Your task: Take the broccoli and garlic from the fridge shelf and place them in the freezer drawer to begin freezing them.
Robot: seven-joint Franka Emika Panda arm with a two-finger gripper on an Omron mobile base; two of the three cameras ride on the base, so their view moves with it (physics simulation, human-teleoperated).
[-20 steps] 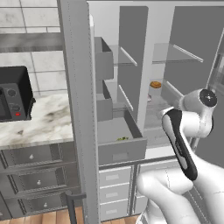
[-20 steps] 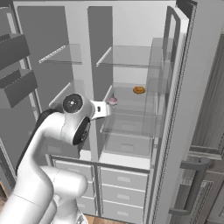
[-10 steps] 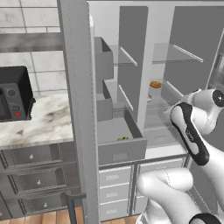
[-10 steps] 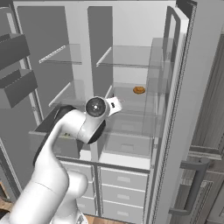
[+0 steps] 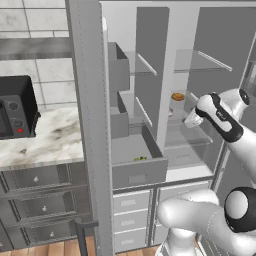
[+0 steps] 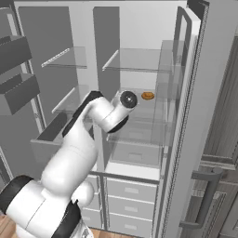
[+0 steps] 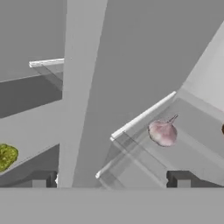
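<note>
The garlic [image 7: 162,132], an off-white bulb with a pinkish tint, lies on the glass fridge shelf [image 7: 144,116] close behind its pale rim. In the left base view it shows as a small pale spot [image 5: 170,113] on the shelf. My gripper [image 7: 111,180] is open and empty, short of the shelf edge, with the garlic ahead and to the right of centre. From the left base view the hand [image 5: 192,119] hovers just right of the garlic. The broccoli [image 7: 6,156] [image 5: 140,158] lies inside the open freezer drawer [image 5: 140,173], below and to the left.
An orange-brown rounded food item [image 5: 178,96] [image 6: 147,95] sits further back on the same shelf. A vertical grey divider [image 7: 83,87] stands between drawer and shelf. The open fridge door with its bins [image 5: 118,72] is at left, and a toaster oven [image 5: 17,107] stands on the counter.
The arm has swung in toward the fridge, and the hand now sits at the shelf front by the garlic. The jaws stayed open. The broccoli lies unmoved in the drawer.
</note>
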